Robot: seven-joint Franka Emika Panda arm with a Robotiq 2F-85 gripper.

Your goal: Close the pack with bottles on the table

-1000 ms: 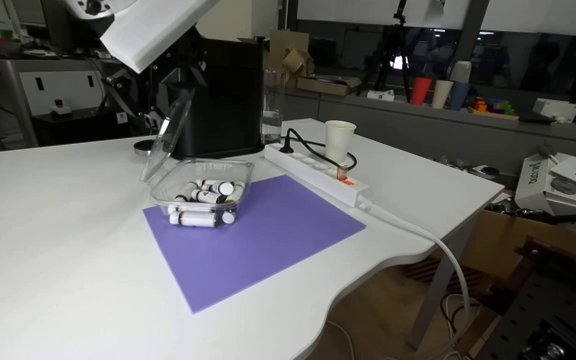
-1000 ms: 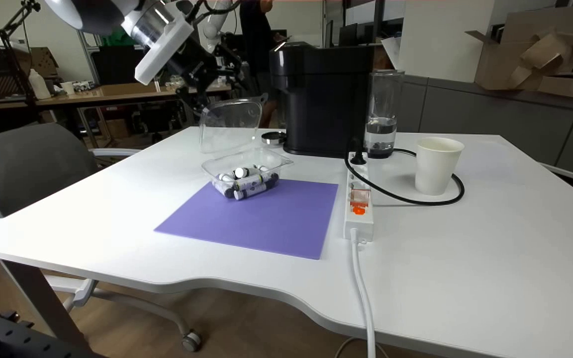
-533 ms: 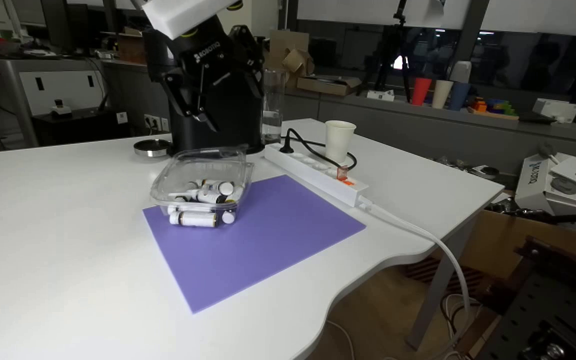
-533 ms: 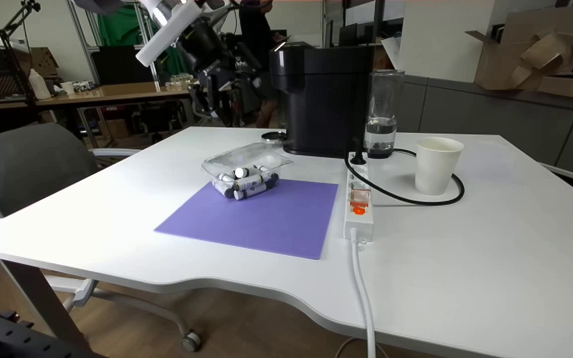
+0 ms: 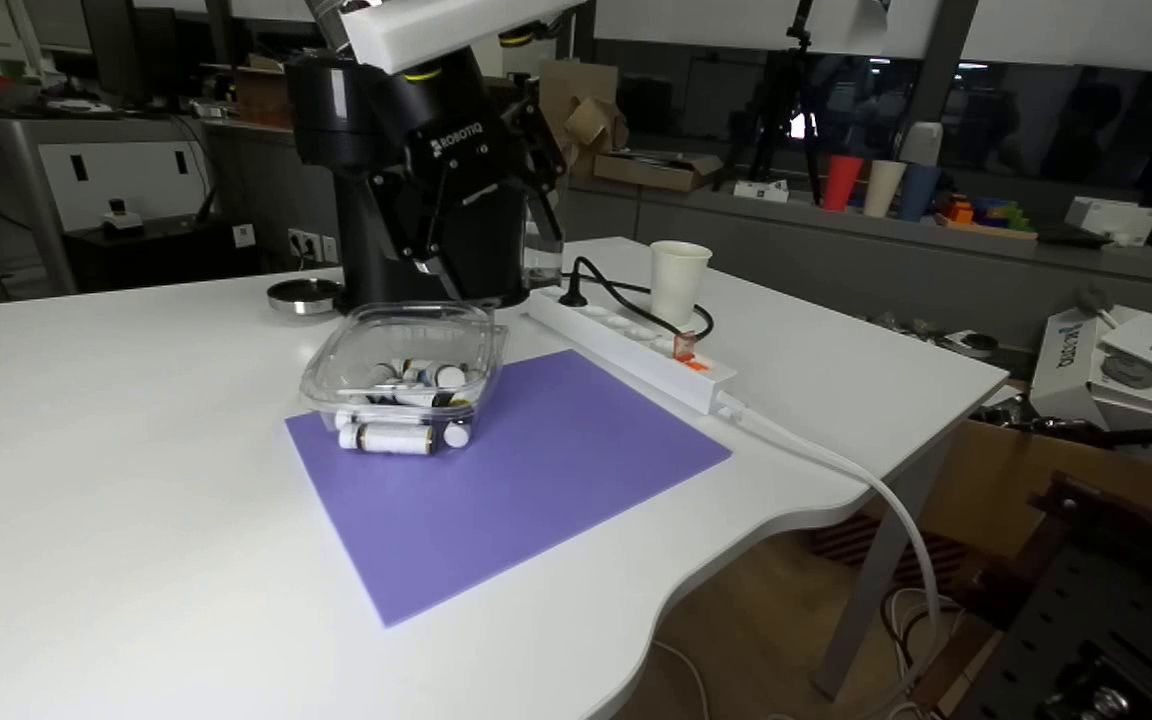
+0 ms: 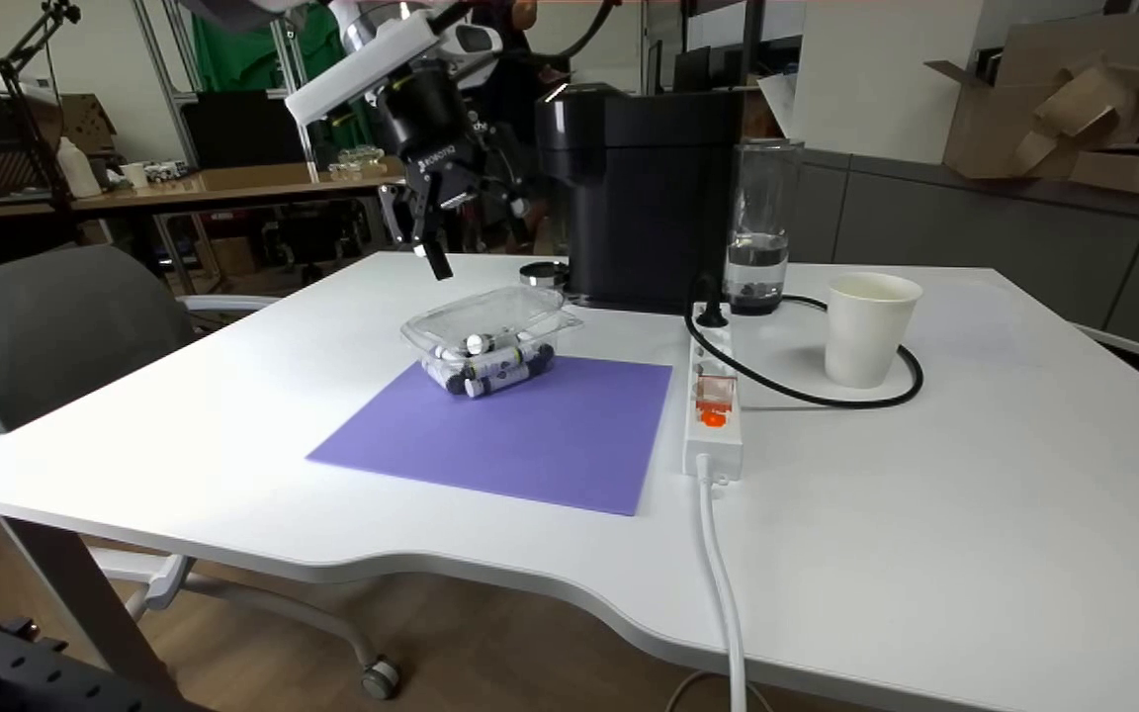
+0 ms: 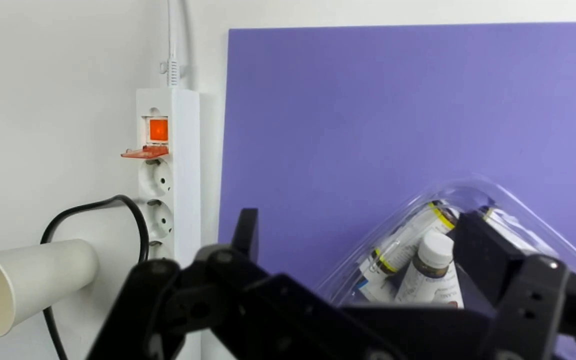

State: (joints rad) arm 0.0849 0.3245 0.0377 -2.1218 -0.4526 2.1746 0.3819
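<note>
Hovering near the pack (image 5: 331,383), fingers (image 7: 246,235) apart, my tool (image 7: 360,230) should press the lid (image 6: 490,311) down gently, corner by corner.

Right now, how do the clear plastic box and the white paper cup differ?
The clear, thin plastic box is see-through and low; the white, tapered paper cup is opaque and taller than wide. The box's clear rounded lid lies over small white cylindrical vials; the cup's top is open. The box is partly on the flat purple mat, the cup off it. The open black pincer grips neither.
</note>
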